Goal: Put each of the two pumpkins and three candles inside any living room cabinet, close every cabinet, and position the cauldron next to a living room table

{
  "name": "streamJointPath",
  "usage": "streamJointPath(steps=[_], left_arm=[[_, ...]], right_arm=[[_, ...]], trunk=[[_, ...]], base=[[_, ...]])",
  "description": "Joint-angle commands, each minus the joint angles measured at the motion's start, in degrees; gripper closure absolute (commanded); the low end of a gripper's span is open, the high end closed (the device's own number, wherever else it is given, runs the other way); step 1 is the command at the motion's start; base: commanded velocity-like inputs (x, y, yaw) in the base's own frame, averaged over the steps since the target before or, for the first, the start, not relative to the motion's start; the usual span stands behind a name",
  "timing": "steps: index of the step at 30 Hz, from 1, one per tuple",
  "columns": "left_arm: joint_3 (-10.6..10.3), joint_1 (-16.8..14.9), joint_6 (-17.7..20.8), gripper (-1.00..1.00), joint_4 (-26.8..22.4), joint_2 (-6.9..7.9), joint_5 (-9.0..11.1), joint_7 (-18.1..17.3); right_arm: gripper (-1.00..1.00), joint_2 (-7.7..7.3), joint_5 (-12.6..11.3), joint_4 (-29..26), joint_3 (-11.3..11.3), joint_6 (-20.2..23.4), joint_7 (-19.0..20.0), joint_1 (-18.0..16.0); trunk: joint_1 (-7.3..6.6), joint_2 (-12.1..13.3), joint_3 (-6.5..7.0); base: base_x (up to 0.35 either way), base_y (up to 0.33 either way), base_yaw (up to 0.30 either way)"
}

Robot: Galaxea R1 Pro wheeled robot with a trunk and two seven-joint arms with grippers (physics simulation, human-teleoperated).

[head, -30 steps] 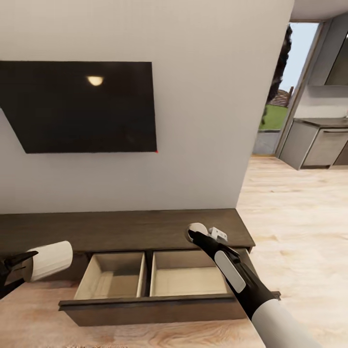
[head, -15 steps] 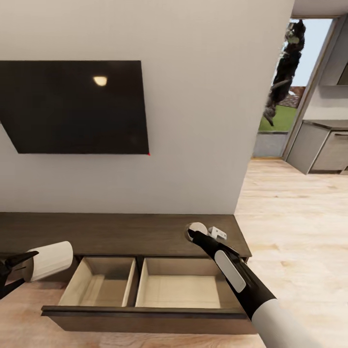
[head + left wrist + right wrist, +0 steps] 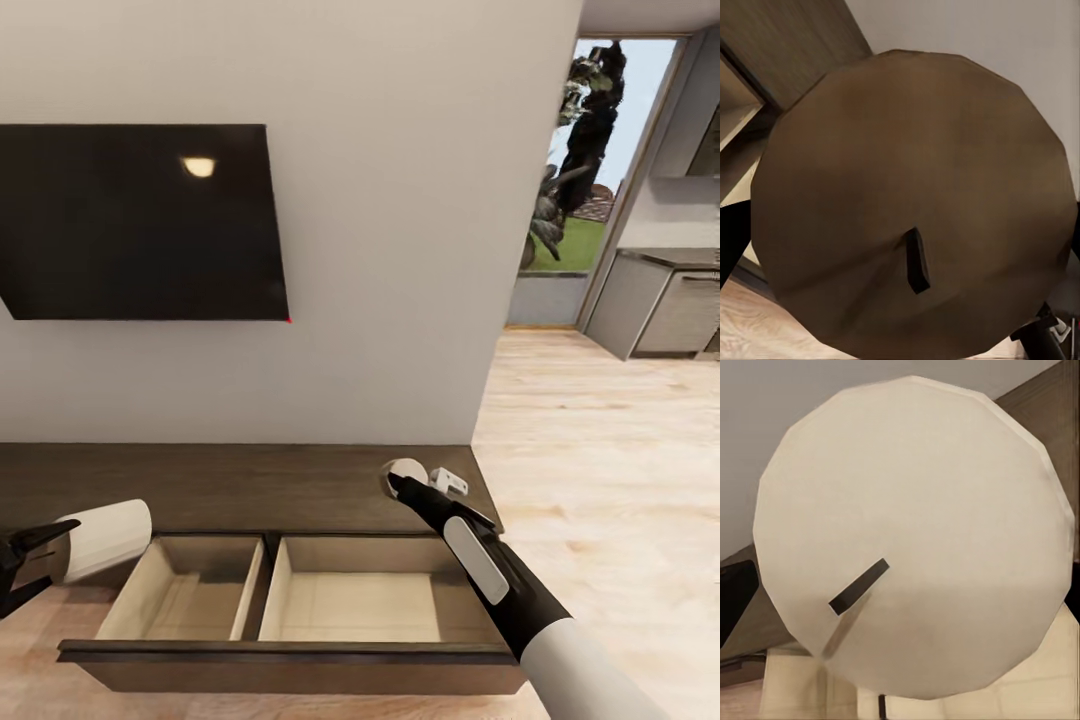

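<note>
Beige candles sit clamped in both grippers, the right candle (image 3: pixel 405 472) hanging above the cabinet (image 3: pixel 250 485) top just behind the open drawer (image 3: pixel 370 600), nearer its right compartment than the left candle (image 3: pixel 105 538), whose long axis lies sideways.

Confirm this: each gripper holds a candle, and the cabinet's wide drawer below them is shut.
One thing is wrong: the drawer is not shut. The head view shows it pulled out from the cabinet, both of its compartments open to view. The rest stands: the left gripper holds a candle, and the right gripper holds another candle.
</note>
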Motion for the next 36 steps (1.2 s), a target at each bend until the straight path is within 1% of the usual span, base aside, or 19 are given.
streamJointPath(steps=[1, 11, 17, 21, 23, 24, 27, 29, 31, 33, 35, 36], left_arm=[[0.05, -0.01, 0.11, 1.00, -0.05, 0.01, 0.72, 0.59], [-0.16, -0.03, 0.11, 1.00, -0.06, 0.01, 0.72, 0.54], [-0.29, -0.12, 0.13, 1.00, -0.17, 0.15, 0.72, 0.57], [-1.27, -0.34, 0.14, 1.00, -1.41, 0.41, 0.65, 0.64], [-2.70, -0.76, 0.12, 1.00, -1.75, 0.74, 0.28, 0.79], [-3.90, -1.37, 0.12, 1.00, -1.83, 0.89, -0.56, 1.09], [-8.49, -4.34, 0.18, 1.00, -1.95, 0.98, -5.19, 3.60], [-11.28, -5.87, 0.16, 1.00, -1.99, 0.93, -7.14, 5.03], [-13.09, -6.82, 0.13, 1.00, -2.14, 0.90, -8.18, 5.93], [-13.92, -7.50, 0.12, 1.00, -2.20, 0.84, -8.48, 7.03], [-15.41, -8.26, 0.11, 1.00, -2.27, 0.65, -8.65, 9.50], [-17.06, -9.23, 0.11, 1.00, -2.35, 0.48, -8.74, 11.88]], right_arm=[[1.00, -0.02, -0.44, -0.09, 0.12, -0.05, -0.48, -0.03], [1.00, -0.04, -0.39, -0.08, 0.19, -0.54, -0.65, -0.04], [1.00, 0.02, -0.39, 0.47, 0.15, -0.37, -0.75, -0.05], [1.00, 0.11, -0.40, 0.72, 0.05, 0.34, -1.04, -0.06], [1.00, 0.12, -0.39, 0.81, 0.05, 0.51, -1.15, -0.03], [1.00, 0.13, -0.39, 0.84, 0.07, 0.68, -1.43, -0.05], [1.00, 0.13, -0.39, 0.84, 0.08, 2.99, -3.79, -0.05], [1.00, 0.13, -0.34, 0.82, 0.05, 4.90, -5.55, -0.02], [1.00, 0.13, -0.13, 0.81, 0.09, 6.21, -6.64, -0.03], [1.00, 0.13, 0.01, 0.83, 0.10, 6.64, -7.01, -0.02], [1.00, 0.18, 0.09, 0.86, 0.10, 6.81, -7.21, -0.01], [1.00, 0.20, 0.11, 0.88, 0.12, 6.87, -7.47, -0.04]], trunk=[[0.00, -0.04, -0.06], [0.00, -0.04, -0.06], [0.00, -0.04, -0.06], [0.00, -0.04, -0.06], [0.00, -0.04, -0.06], [0.00, -0.04, -0.06], [0.00, -0.04, -0.06], [0.00, -0.04, -0.06], [0.00, -0.04, -0.06], [0.00, -0.04, -0.06], [0.00, -0.04, -0.06], [0.00, -0.04, -0.06]], base=[[0.000, -0.002, -0.204], [0.145, -0.153, -0.011], [0.029, -0.108, 0.000], [0.002, -0.050, 0.000], [0.001, -0.012, 0.000], [0.000, -0.006, 0.000], [0.000, -0.003, 0.000], [0.000, 0.000, 0.000], [0.000, 0.000, 0.000], [0.000, 0.000, 0.000], [0.000, 0.000, 0.000], [0.000, 0.000, 0.000]])
